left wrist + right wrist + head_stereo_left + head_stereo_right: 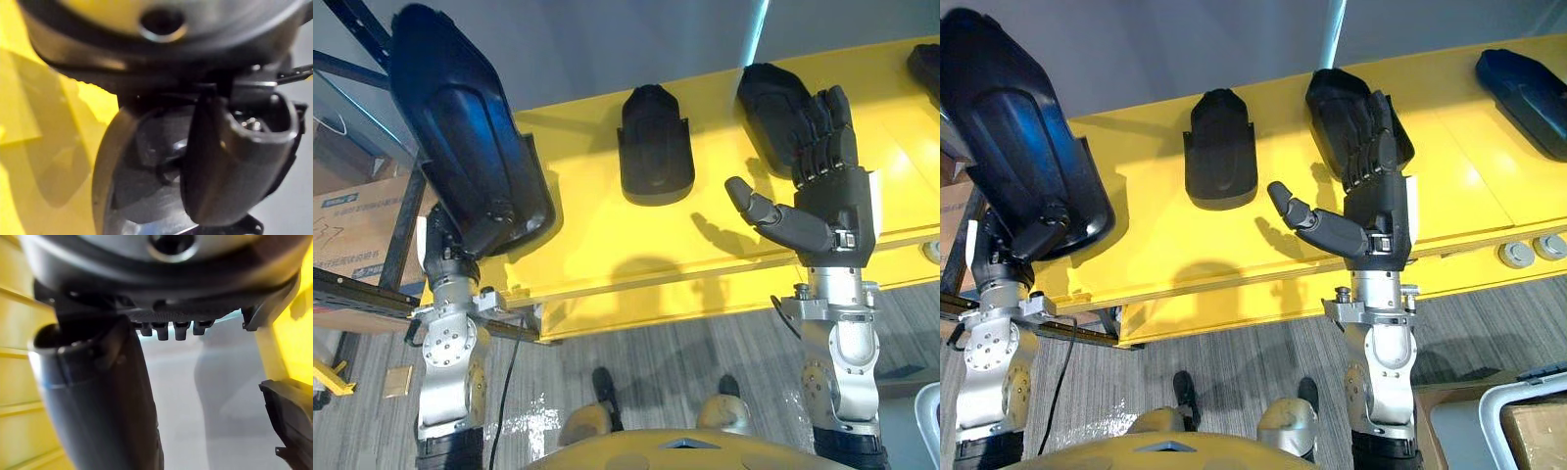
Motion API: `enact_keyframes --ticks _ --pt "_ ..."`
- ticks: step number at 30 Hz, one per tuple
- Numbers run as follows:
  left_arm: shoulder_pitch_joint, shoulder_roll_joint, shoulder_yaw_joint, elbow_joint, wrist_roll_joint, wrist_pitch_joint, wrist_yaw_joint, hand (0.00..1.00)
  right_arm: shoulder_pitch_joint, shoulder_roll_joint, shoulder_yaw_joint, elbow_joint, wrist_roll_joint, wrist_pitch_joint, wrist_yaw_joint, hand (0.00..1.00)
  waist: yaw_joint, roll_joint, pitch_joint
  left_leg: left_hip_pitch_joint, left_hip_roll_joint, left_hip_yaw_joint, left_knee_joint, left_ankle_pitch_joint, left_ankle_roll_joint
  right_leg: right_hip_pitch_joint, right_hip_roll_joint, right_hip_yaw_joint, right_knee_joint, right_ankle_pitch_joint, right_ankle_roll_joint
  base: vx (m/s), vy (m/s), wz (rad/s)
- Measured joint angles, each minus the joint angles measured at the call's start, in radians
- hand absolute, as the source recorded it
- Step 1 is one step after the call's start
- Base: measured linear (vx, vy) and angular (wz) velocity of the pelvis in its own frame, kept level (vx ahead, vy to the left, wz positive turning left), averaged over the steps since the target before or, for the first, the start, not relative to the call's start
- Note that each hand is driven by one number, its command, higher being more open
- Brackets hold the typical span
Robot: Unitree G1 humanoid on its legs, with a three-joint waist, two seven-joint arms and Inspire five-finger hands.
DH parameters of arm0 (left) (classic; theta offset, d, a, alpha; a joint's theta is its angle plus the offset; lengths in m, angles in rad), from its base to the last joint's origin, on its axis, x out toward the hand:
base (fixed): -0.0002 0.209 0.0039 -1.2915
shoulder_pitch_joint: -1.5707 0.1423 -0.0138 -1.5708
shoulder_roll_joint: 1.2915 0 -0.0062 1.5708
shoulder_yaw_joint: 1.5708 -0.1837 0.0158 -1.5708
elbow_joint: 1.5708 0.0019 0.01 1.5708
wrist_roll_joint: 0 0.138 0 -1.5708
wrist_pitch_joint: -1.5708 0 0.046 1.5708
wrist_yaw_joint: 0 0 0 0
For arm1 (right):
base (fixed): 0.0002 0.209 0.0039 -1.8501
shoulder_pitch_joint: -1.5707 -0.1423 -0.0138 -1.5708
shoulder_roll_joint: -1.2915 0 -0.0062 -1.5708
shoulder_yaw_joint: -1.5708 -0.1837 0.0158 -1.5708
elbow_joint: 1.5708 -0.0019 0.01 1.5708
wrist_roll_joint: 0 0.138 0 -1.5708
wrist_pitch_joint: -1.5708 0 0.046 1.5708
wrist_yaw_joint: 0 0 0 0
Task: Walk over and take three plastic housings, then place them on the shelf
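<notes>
Setting: yellow desk [607,255] along a grey wall, grey carpet floor [656,362] below its front edge, and a dark metal rack [362,289] with a cardboard box [352,225] off its left end.
Left robot hand: the left robot hand [450,257] is clamped on the wide lower end of a large, glossy blue-black plastic housing [460,127], with the thumb [230,161] wrapped across it.
Held housing: it stands steeply on end over the desk's left end and looks to be clear of the surface.
Right robot hand: the right robot hand [832,211] is empty, fingers straight and pointing up, thumb spread well apart from them, raised over the desk's front part.
Other housings: a short black plastic housing [656,147] lies mid-desk, a second black housing [769,98] lies just beyond the right fingers, and a dark blue housing [1528,88] lies at the far right end.
Step in hand: most likely placing, with one housing secured and the free hand lined up with the one beyond it.
Next move: probably set the held housing down, then open the left hand to release it; the glossy shells may slip, so a firm wrap matters.
</notes>
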Motion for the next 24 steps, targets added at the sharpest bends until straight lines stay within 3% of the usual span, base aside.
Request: enact_keyframes --ticks 11,16,24 --pt "-0.185 0.156 0.048 0.347 -0.095 0.097 -0.188 0.0 -0.091 -0.078 0.052 0.027 0.03 0.036 0.097 1.0 -0.006 0.02 0.044 0.001 0.003 0.001 0.017 -0.002 0.001 -0.002 0.0 0.004 0.015 -0.002 -0.001 -0.01 0.001 -0.01" --pt "-0.254 0.24 0.088 0.523 -0.123 0.099 -0.237 0.0 -0.081 -0.078 0.076 0.058 0.04 0.059 0.111 1.0 -0.008 0.025 0.049 0.007 0.003 0.006 0.024 -0.003 0.002 -0.008 -0.003 0.014 0.037 -0.01 -0.004 -0.04 0.009 -0.03" --pt "-0.305 0.29 0.096 0.638 -0.137 0.099 -0.335 0.0 -0.081 -0.09 0.101 0.058 0.068 0.065 0.133 1.0 -0.012 0.041 0.071 0.014 0.002 0.021 0.034 -0.007 0.005 -0.019 -0.009 0.032 0.065 -0.016 -0.006 -0.05 0.014 -0.06"
